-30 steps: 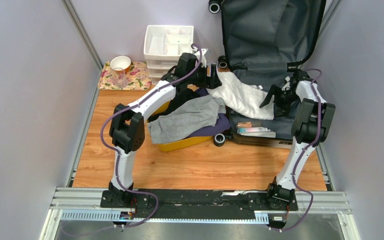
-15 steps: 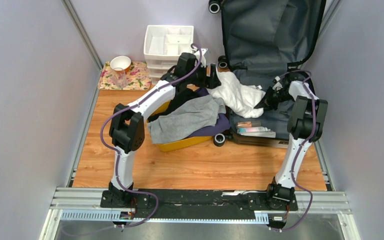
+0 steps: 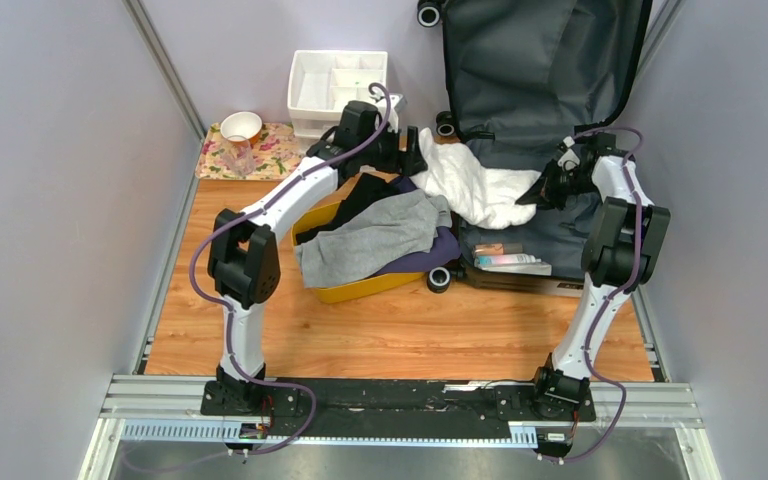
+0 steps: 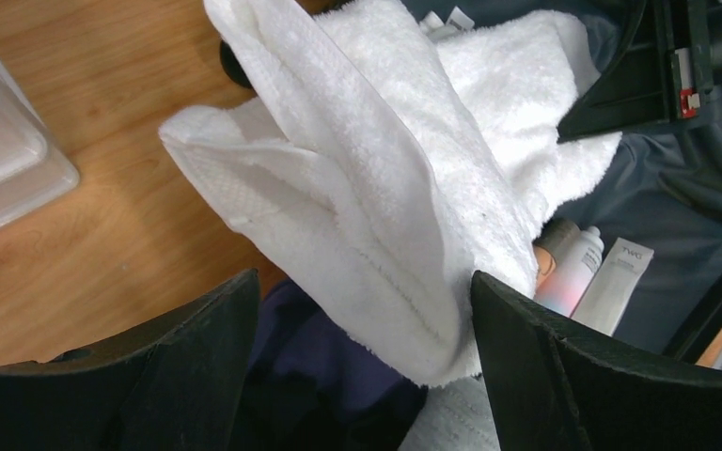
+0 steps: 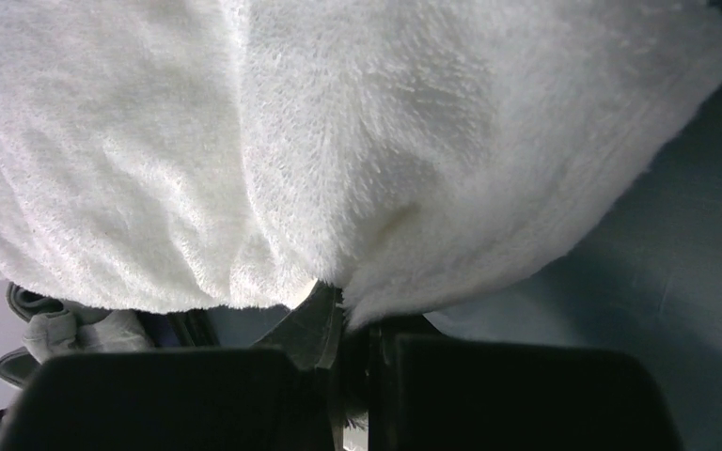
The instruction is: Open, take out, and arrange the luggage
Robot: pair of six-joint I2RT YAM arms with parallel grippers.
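The luggage (image 3: 545, 70) lies open at 1 o'clock on the counter (image 3: 380, 330), with its lid upright. The right gripper (image 3: 544, 190) is pressed together, pinching the 3 o'clock edge of the white towel (image 3: 470, 190). The left gripper (image 4: 362, 282) is spread and straddles the towel's 9 o'clock fold without clamping it.

Risk: a one-sided pull may drag the loose end across the cosmetic tubes (image 3: 508, 260) at 6 o'clock, or snag it on the yellow bin (image 3: 360, 290). A shallow pinch on thick pile may slip under load.
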